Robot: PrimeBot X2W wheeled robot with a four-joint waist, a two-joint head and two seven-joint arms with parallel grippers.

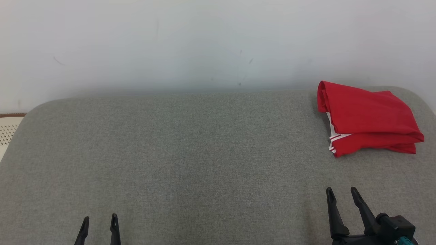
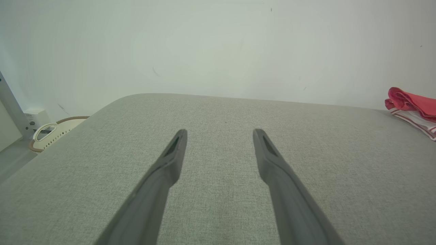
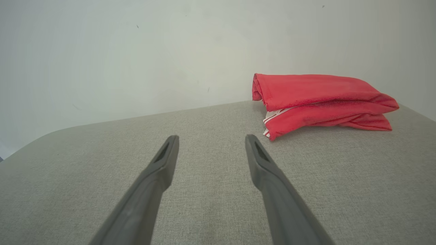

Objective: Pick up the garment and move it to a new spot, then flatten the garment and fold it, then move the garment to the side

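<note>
I see the red garment, folded into a thick bundle with white stripes at one edge, lying on the far right corner of the grey padded surface, my left gripper and right gripper over its near edge, fingers spread and empty.

Left hand is hovering, fingers apart, over grey worktop. Red garment is lying at the far right edge.

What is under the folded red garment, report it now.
The red garment lies on the grey fabric surface; white striped trim peeks from between its folds. The patch directly beneath it is covered.
</note>
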